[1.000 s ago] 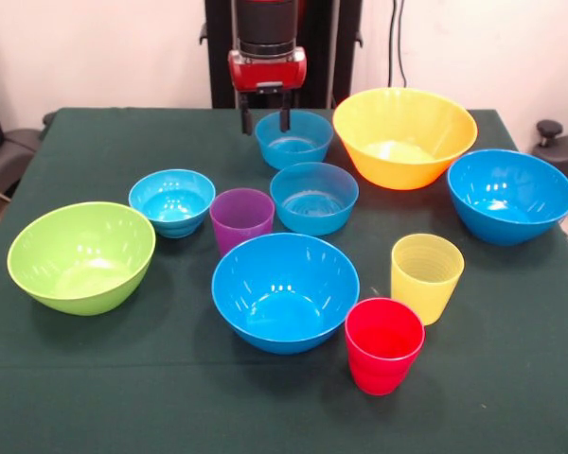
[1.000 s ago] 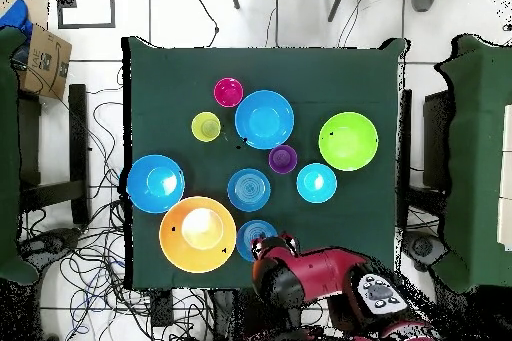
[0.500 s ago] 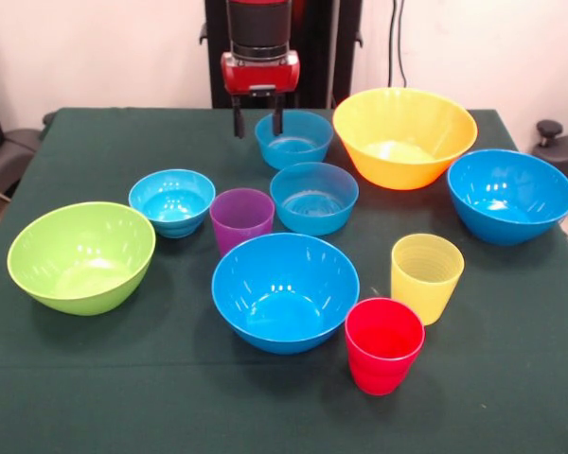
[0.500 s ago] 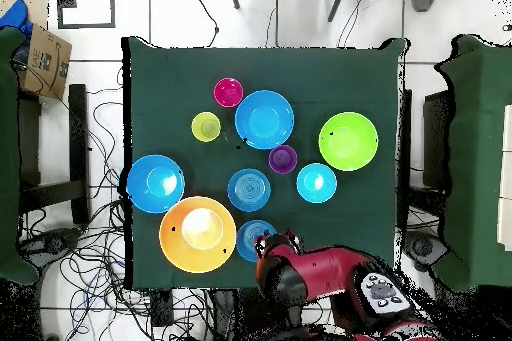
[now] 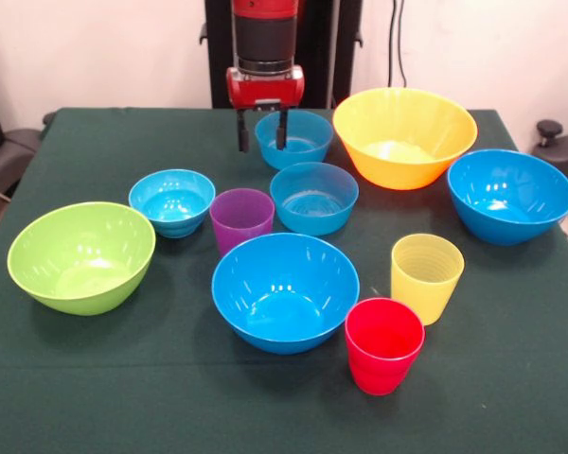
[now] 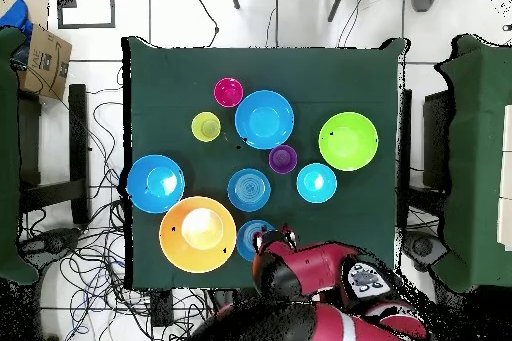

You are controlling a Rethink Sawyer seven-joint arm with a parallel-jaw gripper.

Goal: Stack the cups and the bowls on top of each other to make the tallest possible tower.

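Observation:
My gripper [image 5: 261, 142] hangs open and empty at the table's far side, its two fingers on either side of the left rim of a small blue bowl [image 5: 295, 142]. Two more small blue bowls [image 5: 313, 197] [image 5: 172, 200] and a purple cup [image 5: 241, 218] stand in the middle. A large blue bowl [image 5: 285, 290], a yellow cup [image 5: 425, 276] and a red cup [image 5: 383, 344] stand nearer. The lime green bowl [image 5: 80, 255] is at the left, the very large yellow bowl [image 5: 404, 135] and another large blue bowl [image 5: 509, 194] at the right. Everything stands apart; no tower stands and no lime green cup shows.
The green cloth table [image 5: 95, 378] is flanked by other green cloth tables. Cables lie on the floor around it, and a cardboard box [image 6: 48, 57] sits at the overhead view's upper left. In the overhead view the arm [image 6: 295, 272] covers the gripper.
The gripper has come down a little beside the far small blue bowl, after a small sideways shift. Its fingers stay open. No cup or bowl has moved.

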